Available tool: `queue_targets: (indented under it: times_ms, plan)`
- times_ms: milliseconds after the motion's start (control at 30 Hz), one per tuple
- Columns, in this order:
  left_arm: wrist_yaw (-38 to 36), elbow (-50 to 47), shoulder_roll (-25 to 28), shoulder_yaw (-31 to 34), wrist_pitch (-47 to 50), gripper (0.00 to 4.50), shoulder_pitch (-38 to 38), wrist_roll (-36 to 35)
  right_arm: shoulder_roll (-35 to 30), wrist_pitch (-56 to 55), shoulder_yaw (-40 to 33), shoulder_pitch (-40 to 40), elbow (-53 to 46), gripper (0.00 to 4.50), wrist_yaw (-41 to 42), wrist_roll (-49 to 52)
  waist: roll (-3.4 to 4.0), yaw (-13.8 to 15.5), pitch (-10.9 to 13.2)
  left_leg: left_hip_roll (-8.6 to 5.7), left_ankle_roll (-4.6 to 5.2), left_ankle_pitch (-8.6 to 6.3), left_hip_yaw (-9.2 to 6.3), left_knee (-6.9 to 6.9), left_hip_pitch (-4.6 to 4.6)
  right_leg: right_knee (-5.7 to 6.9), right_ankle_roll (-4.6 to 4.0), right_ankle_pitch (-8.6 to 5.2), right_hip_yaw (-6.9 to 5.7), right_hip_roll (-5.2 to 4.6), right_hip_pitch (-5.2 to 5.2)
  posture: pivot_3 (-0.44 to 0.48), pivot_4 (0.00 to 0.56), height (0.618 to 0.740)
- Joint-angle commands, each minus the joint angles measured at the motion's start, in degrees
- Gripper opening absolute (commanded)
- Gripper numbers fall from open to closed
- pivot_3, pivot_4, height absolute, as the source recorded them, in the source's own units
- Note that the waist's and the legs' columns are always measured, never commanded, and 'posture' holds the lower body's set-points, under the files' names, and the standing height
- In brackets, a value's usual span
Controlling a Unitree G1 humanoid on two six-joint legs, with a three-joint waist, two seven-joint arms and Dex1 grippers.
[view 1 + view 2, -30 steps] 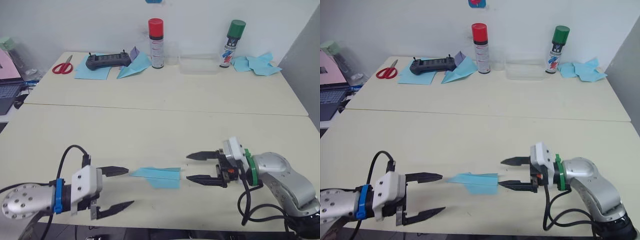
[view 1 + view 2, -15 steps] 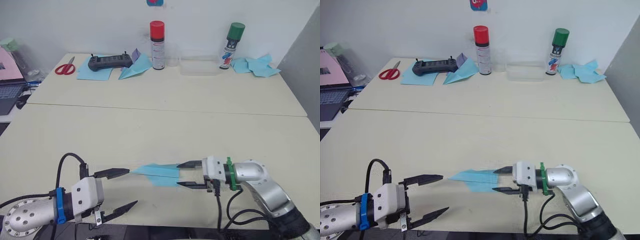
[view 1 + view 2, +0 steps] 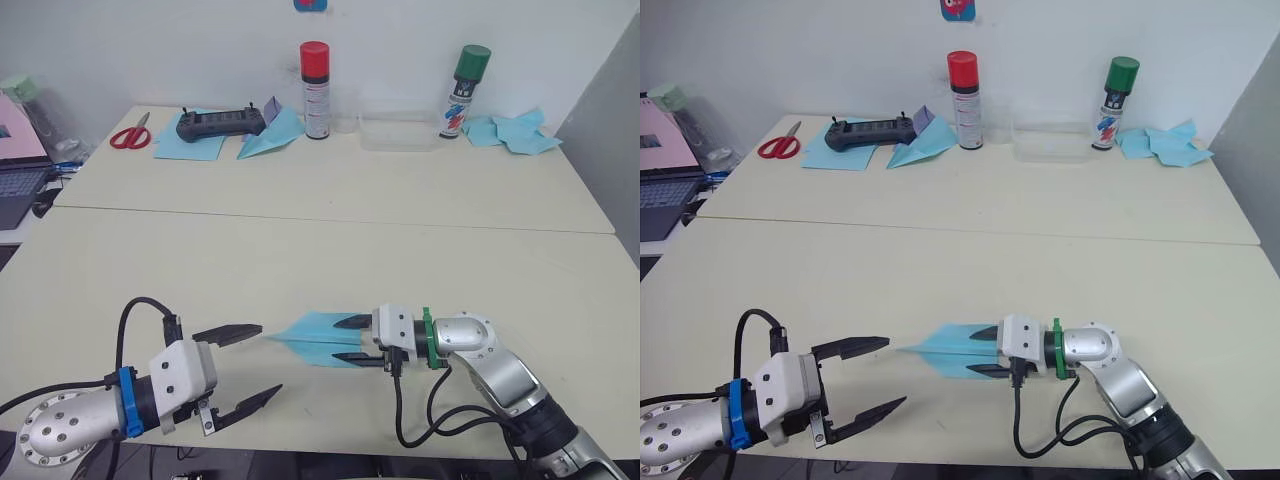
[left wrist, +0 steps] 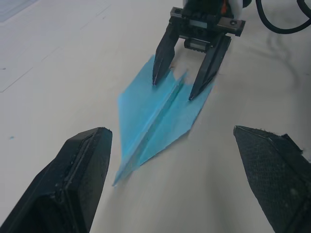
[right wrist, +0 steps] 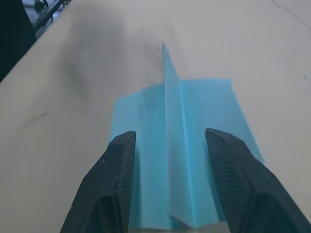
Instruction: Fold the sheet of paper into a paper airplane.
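Note:
The sheet of paper lies near the table's front edge, folded into a light-blue paper airplane (image 3: 305, 341) whose nose points to my left. My right gripper (image 3: 338, 340) is open over its tail. One black finger sits over each wing, and the raised central ridge (image 5: 171, 126) stands between them. My left gripper (image 3: 270, 359) is open just left of the nose, a short gap away, with nothing between its fingers. In the left wrist view the paper airplane (image 4: 155, 119) lies between my own fingertips (image 4: 92, 145) and the right gripper (image 4: 173, 88) beyond.
Along the far edge stand a red-capped spray can (image 3: 314, 88), a green-capped spray can (image 3: 465, 90) and a clear tray (image 3: 398, 130). Also there are scissors (image 3: 126, 132), a black controller (image 3: 218, 122) on a blue sheet, another blue plane (image 3: 270, 135) and crumpled blue paper (image 3: 515, 130).
My right gripper has moved left, from beside the airplane's tail to over it, with its fingers now closer together. My left gripper has shifted slightly toward the nose.

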Motion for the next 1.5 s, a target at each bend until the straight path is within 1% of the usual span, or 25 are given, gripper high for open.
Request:
queue_targets:
  times_ms: [33, 67, 167, 233, 333, 500, 533, 600, 633, 667, 700, 733, 767, 800, 900, 1000, 1033, 1100, 1167, 1233, 1333, 1500]
  plan:
    - [0.88, -2.47, 0.2, 0.89, 2.11, 4.38, -0.56, -3.18, 0.62, 1.46, 1.68, -1.08, 1.36, 1.96, 0.65, -0.67, 0.0, 0.0, 0.0, 0.0, 0.0, 0.0, 0.0, 0.0, 0.0, 0.0, 0.02, 0.01, 0.0, 0.01, 0.0, 0.0, 0.15, 0.74]
    - [1.1, -2.21, 0.45, 1.95, 3.79, 4.38, -0.9, -5.04, 1.03, 1.86, 1.9, -1.31, 1.96, 1.75, 0.68, -0.6, 0.0, 0.0, 0.0, 0.0, 0.0, 0.0, 0.0, -0.01, 0.0, 0.01, 0.06, 0.03, -0.01, 0.0, 0.01, 0.0, 0.15, 0.74]
    - [-0.95, -2.26, 2.39, 5.76, 7.46, 4.44, -1.01, -11.02, 2.21, 2.8, 1.83, -2.25, 3.79, 0.63, 0.4, -0.68, 0.01, -0.01, 0.01, 0.03, 0.0, 0.0, -0.05, -0.01, 0.0, 0.04, 0.07, 0.04, -0.05, 0.04, 0.02, 0.0, 0.15, 0.74]
    - [-1.33, -2.38, 4.09, 8.23, 10.65, 4.5, -1.77, -15.04, 2.63, 3.81, 1.42, -2.8, 4.59, 0.03, 0.26, -0.55, 0.01, -0.02, 0.0, 0.03, 0.0, 0.0, -0.06, 0.0, 0.01, 0.09, 0.06, 0.04, -0.05, 0.05, 0.01, 0.0, 0.15, 0.74]
    - [-0.88, -1.97, 5.38, 9.22, 12.33, 4.5, -3.65, -16.41, 2.92, 4.69, 0.8, -3.11, 5.19, 0.03, -0.15, -0.37, 0.01, -0.02, 0.0, 0.02, 0.0, 0.0, -0.09, 0.0, 0.03, 0.07, 0.06, 0.03, -0.08, 0.05, -0.02, 0.0, 0.15, 0.74]
    - [0.0, -0.46, 7.14, 7.59, 14.01, 4.5, -9.89, -15.94, 1.75, 4.81, -0.71, -2.35, 4.86, 0.03, -0.05, 0.25, 0.01, -0.01, 0.0, 0.02, 0.0, 0.01, -0.1, 0.02, 0.05, 0.09, 0.09, 0.05, -0.08, 0.07, 0.09, 0.0, 0.15, 0.74]
    - [0.15, -0.35, 8.0, 7.39, 15.56, 4.5, -11.34, -17.23, 1.26, 5.29, -1.7, -1.78, 4.32, 0.03, -0.23, 0.87, 0.02, 0.0, 0.0, 0.02, -0.01, 0.01, -0.1, 0.03, 0.05, 0.08, 0.1, 0.06, -0.08, 0.07, 0.09, 0.0, 0.15, 0.74]
    - [-0.66, 0.46, 13.37, 5.52, 21.52, 4.5, -19.02, -22.37, -1.3, 11.11, -9.07, 1.45, -1.44, 0.03, -2.18, 5.87, -0.01, 0.77, 0.03, -0.02, -0.01, 0.01, -0.14, 0.06, 0.02, 0.07, 0.11, 0.06, -0.11, 0.06, 0.16, 0.0, 0.15, 0.74]
    - [-3.0, 1.58, 16.8, 3.33, 22.79, 4.5, -24.08, -23.01, -2.32, 15.69, -13.67, 3.66, -5.7, 0.03, -3.74, 9.57, 0.01, 1.62, 0.04, -0.05, -0.01, 0.01, -0.28, 0.11, -0.05, 0.06, 0.14, 0.05, -0.19, 0.06, 0.01, 0.0, 0.15, 0.74]
    - [-4.21, 3.46, 19.72, 1.27, 26.48, 4.5, -30.27, -26.5, -2.5, 20.06, -18.66, 6.02, -10.05, 0.03, -6.82, 12.41, 0.02, 2.32, 0.07, -0.08, -0.01, 0.01, -0.27, 0.12, -0.07, 0.03, 0.14, 0.05, -0.18, 0.04, -0.08, 0.0, 0.15, 0.74]
    - [-4.44, 4.98, 20.96, -0.64, 28.89, 4.5, -35.61, -28.72, -2.3, 23.87, -22.53, 8.15, -13.76, 0.03, -9.42, 15.32, 0.0, 2.34, 0.06, -0.13, -0.01, 0.01, -0.28, 0.15, -0.14, 0.04, 0.19, 0.02, -0.28, -0.02, -0.08, 0.0, 0.15, 0.74]
    - [-4.59, 6.56, 21.64, -2.92, 30.43, 4.5, -40.76, -29.64, -2.23, 26.75, -25.94, 10.33, -17.04, 0.03, -11.85, 17.21, 0.06, 2.22, 0.06, -0.08, -0.01, 0.01, -0.18, 0.16, -0.11, -0.02, 0.22, 0.04, -0.22, -0.02, -0.1, 0.0, 0.15, 0.74]
    - [-4.54, 8.11, 21.43, -5.13, 31.46, 4.5, -45.22, -29.68, -2.01, 28.96, -28.73, 12.27, -19.68, 0.03, -14.28, 18.27, 0.08, 2.04, 0.07, -0.11, -0.01, 0.01, -0.15, 0.15, -0.12, -0.01, 0.26, 0.06, -0.18, -0.02, 0.21, 0.0, 0.15, 0.74]
    - [-4.37, 9.87, 20.38, -7.53, 32.0, 4.5, -49.53, -28.87, -1.53, 30.94, -31.5, 14.49, -22.03, 0.03, -17.35, 18.3, 0.06, 1.71, 0.05, -0.11, -0.01, 0.01, -0.13, 0.12, -0.1, -0.02, 0.27, 0.06, -0.17, -0.01, 0.22, 0.0, 0.15, 0.74]
    - [-4.2, 13.37, 16.72, -13.04, 31.68, 4.5, -57.13, -25.79, 0.84, 33.24, -37.54, 19.98, -25.68, 0.03, -27.55, 14.62, 0.1, 1.04, 0.04, -0.01, 0.0, 0.0, -0.17, 0.02, -0.09, 0.0, 0.26, 0.06, -0.15, 0.15, 0.21, 0.0, 0.15, 0.74]
    - [-4.9, 14.83, 13.22, -17.07, 30.88, 4.5, -59.39, -23.3, 3.74, 34.85, -39.66, 24.78, -28.09, 0.03, -35.97, 10.56, 0.14, 0.37, 0.04, 0.05, 0.0, 0.0, -0.2, -0.04, -0.11, 0.1, 0.21, 0.06, -0.11, 0.25, 0.1, 0.0, 0.15, 0.74]
    - [-5.33, 15.15, 12.14, -18.33, 30.37, 4.5, -59.35, -22.4, 6.6, 35.92, -39.39, 26.15, -29.17, 0.03, -39.26, 10.18, 0.14, 0.2, 0.04, 0.05, 0.0, 0.0, -0.2, -0.04, -0.12, 0.14, 0.19, 0.06, -0.1, 0.25, 0.07, 0.0, 0.15, 0.74]
    - [-5.99, 15.47, 10.68, -19.42, 29.85, 4.5, -59.43, -21.52, 10.07, 37.46, -38.54, 27.79, -30.82, 0.03, -42.84, 10.18, 0.13, 0.04, 0.03, 0.05, 0.0, 0.0, -0.19, -0.06, -0.17, 0.23, 0.16, 0.04, -0.08, 0.27, -0.03, 0.0, 0.15, 0.74]
    - [-6.81, 16.5, 9.79, -20.02, 28.69, 4.5, -59.73, -20.04, 12.36, 38.01, -35.59, 30.07, -33.27, 0.03, -44.45, 9.73, 0.16, -0.03, 0.05, 0.05, 0.0, 0.0, -0.16, -0.03, -0.24, 0.41, 0.14, 0.01, -0.03, 0.27, -0.18, 0.0, 0.15, 0.74]
    - [-7.66, 16.98, 9.37, -20.18, 28.19, 4.5, -59.79, -19.16, 13.32, 38.42, -33.66, 31.47, -34.82, 0.03, -45.51, 9.46, 0.15, -0.03, 0.05, 0.05, -0.01, 0.01, -0.12, 0.0, -0.25, 0.51, 0.1, -0.04, -0.01, 0.26, -0.24, 0.0, 0.15, 0.74]
    - [-8.66, 17.46, 8.42, -20.45, 28.19, 4.5, -60.78, -18.86, 15.85, 41.24, -33.19, 32.2, -36.22, 0.03, -48.07, 10.89, 0.14, 0.02, 0.04, 0.05, -0.02, 0.02, -0.13, 0.07, -0.24, 0.53, 0.06, -0.06, 0.0, 0.25, -0.22, 0.0, 0.15, 0.74]
    - [-9.33, 17.67, 7.35, -20.51, 28.32, 4.5, -61.33, -17.87, 16.55, 43.24, -33.69, 32.13, -36.89, 0.03, -50.37, 10.41, 0.13, 0.03, 0.03, 0.03, -0.03, 0.03, -0.09, 0.13, -0.24, 0.53, 0.1, -0.04, 0.04, 0.24, -0.2, 0.0, 0.15, 0.74]
